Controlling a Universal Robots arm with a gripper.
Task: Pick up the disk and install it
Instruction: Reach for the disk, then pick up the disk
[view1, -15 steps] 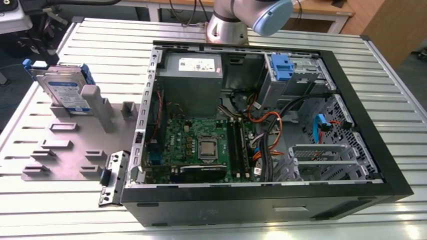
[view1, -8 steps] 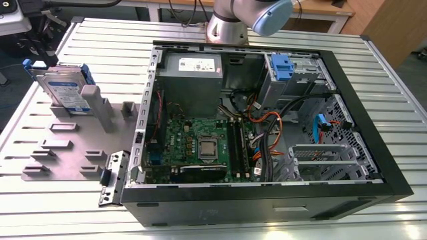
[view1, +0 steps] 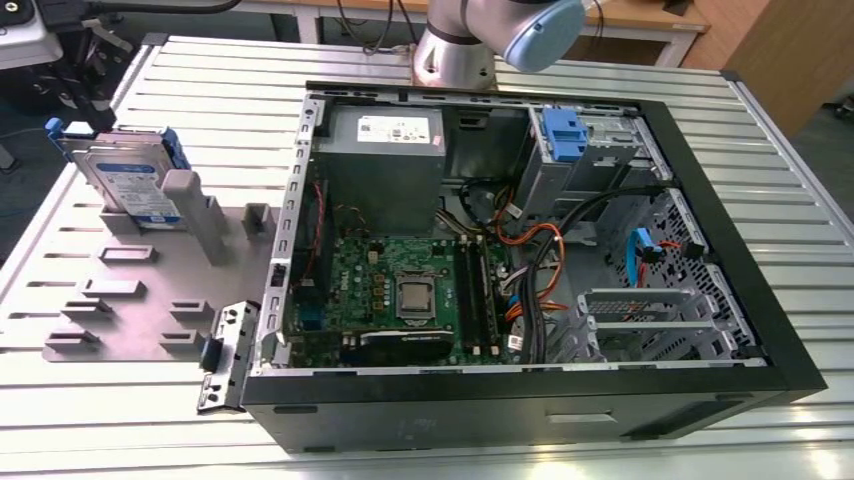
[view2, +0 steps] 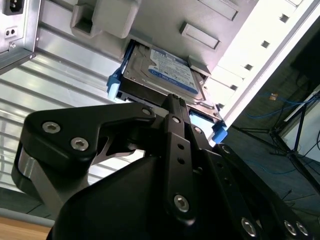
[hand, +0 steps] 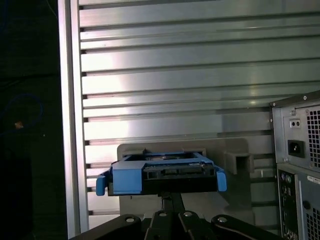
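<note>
Ribbed aluminium counter (view1: 200, 80) carried an open computer case (view1: 727, 250) and, at the upper left of the exterior view, a grey fixture plate (view1: 134, 300) where the disk (view1: 127, 180) stood tilted on edge in its stand. Your end effector (view2: 172, 100) looked pinched narrow and empty, pointed at the disk without touching it. I'd judge the drive stiff, fairly heavy and shock-sensitive, with slick metal faces. You'd grip best across the blue carrier frame (hand: 127, 177), clear of the label.
</note>
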